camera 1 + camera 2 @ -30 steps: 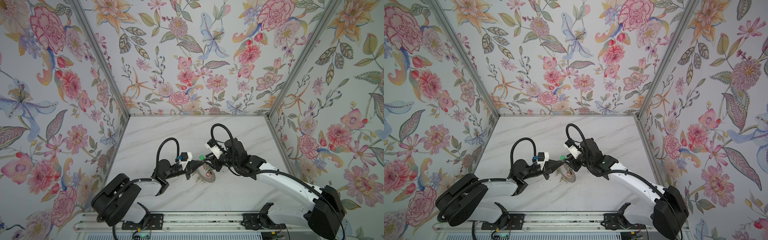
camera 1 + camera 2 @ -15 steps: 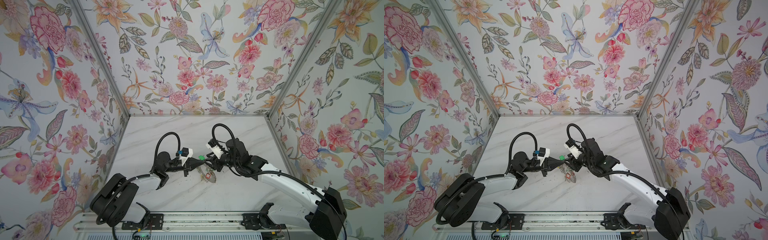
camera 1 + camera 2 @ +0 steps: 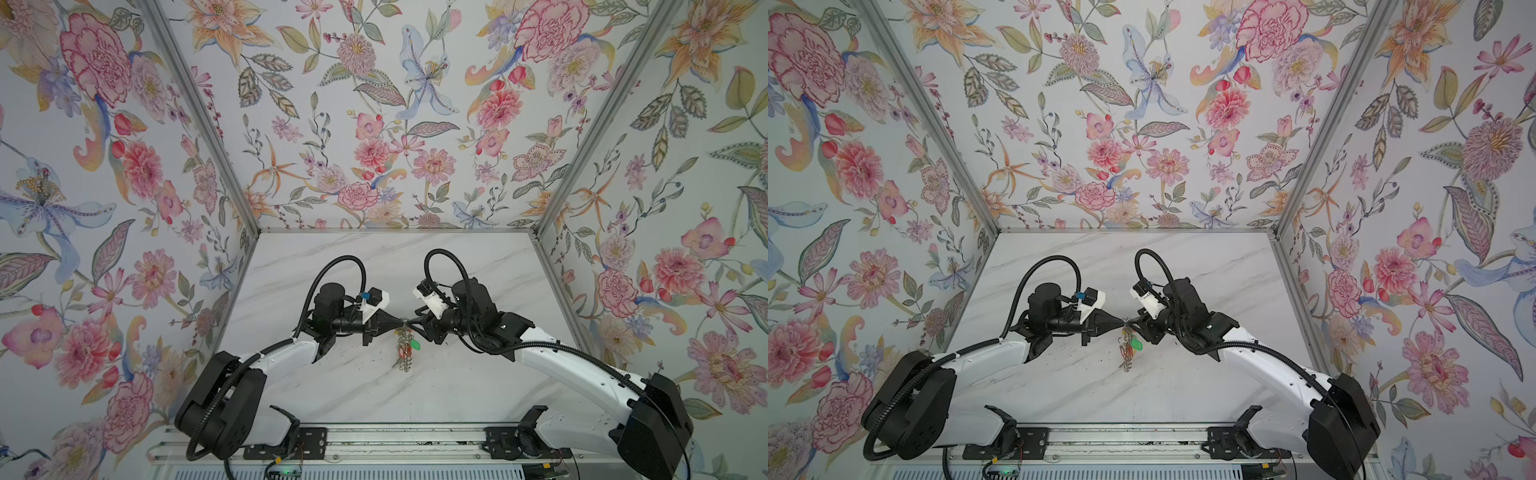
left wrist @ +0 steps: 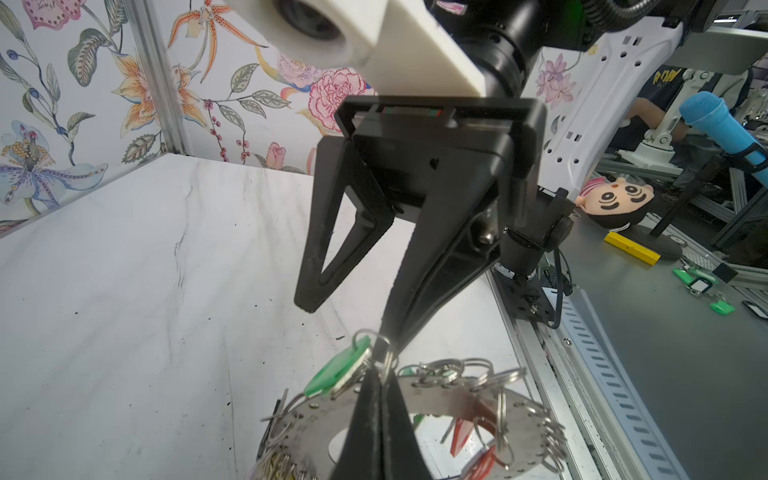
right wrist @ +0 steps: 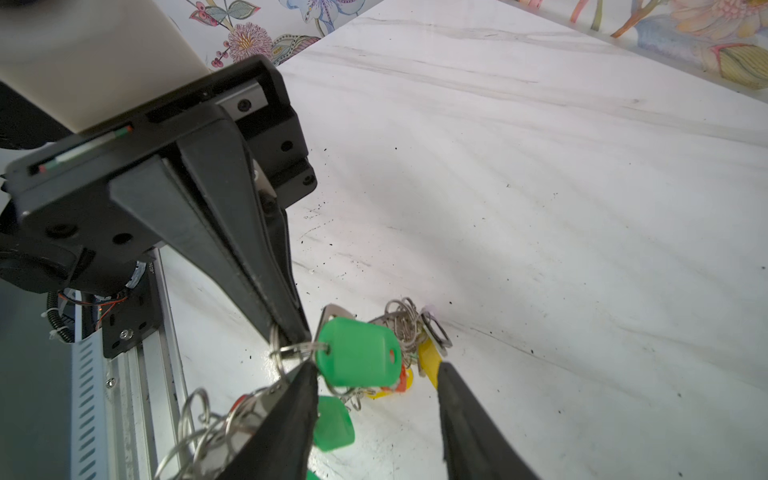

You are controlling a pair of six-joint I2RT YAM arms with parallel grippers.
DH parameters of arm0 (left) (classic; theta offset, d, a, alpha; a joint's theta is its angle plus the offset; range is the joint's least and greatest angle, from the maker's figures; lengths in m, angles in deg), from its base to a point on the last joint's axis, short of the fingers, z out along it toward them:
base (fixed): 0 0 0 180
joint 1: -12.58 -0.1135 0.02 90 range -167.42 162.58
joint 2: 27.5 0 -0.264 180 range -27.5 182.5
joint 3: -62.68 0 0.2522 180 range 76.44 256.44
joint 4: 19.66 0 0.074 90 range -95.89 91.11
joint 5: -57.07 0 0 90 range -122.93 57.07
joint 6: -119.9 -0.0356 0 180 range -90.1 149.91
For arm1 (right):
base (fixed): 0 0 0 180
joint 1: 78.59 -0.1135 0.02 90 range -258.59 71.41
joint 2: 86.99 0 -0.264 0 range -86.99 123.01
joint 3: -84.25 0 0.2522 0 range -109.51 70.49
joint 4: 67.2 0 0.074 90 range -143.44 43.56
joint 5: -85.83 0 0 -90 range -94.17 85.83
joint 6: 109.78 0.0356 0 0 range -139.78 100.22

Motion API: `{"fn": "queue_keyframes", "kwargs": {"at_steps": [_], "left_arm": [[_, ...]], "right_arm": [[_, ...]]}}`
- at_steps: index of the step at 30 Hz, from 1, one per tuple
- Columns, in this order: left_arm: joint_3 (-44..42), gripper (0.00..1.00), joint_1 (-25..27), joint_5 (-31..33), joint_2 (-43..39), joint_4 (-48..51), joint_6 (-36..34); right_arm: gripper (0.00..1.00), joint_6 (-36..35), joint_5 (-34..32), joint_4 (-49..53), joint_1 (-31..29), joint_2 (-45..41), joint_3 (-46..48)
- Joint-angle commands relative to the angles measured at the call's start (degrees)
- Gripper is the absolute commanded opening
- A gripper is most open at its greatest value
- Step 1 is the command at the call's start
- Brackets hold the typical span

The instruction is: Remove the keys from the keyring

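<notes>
In both top views my two grippers meet tip to tip above the table's middle. The left gripper [image 3: 397, 322] [image 4: 380, 368] is shut on a small split ring [image 5: 291, 351] carrying a green-tagged key [image 5: 357, 351] [image 3: 414, 344]. The keyring [image 4: 436, 405] [image 3: 404, 353], a grey metal disc with several more keys on its rim, hangs below that ring, edge-on in the top views. The right gripper [image 5: 377, 365] [image 3: 411, 322] is open. Its fingers stand either side of the green tag, one finger [image 5: 291, 415] against the keyring's rim and the other apart from everything.
The white marble table [image 3: 374, 270] has floral walls on three sides and a metal rail [image 3: 374, 440] along its front. Beyond the rail, the left wrist view shows a grey bench with a plush doll [image 4: 615, 199], a yellow block [image 4: 631, 247] and loose green tags [image 4: 706, 286].
Both grippers stayed off the table and the left one moved right. The keyring swung from facing the top cameras to hanging edge-on. The right jaws opened wider.
</notes>
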Motion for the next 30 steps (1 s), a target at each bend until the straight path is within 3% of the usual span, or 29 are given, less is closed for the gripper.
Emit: {"fn": "queue_keyframes", "kwargs": {"at_steps": [1, 13, 20, 30], "left_arm": [[3.53, 0.0, -1.16, 5.8, -1.15, 6.29, -5.43], [4.61, 0.0, -1.4, 4.9, -2.83, 5.78, -4.13], [4.35, 0.0, -1.36, 3.67, -3.55, 5.43, -3.71], [3.74, 0.0, -1.67, 7.57, -5.13, 5.76, -4.35]], "right_arm": [[0.49, -0.09, 8.56, -2.89, -1.9, 1.11, 0.74], [0.47, -0.12, 8.5, -5.51, -3.18, 4.71, 0.17], [0.47, -0.25, 13.38, -6.04, -3.39, 7.36, -1.31], [0.48, 0.83, 13.13, -6.07, -3.4, 6.17, 0.1]]}}
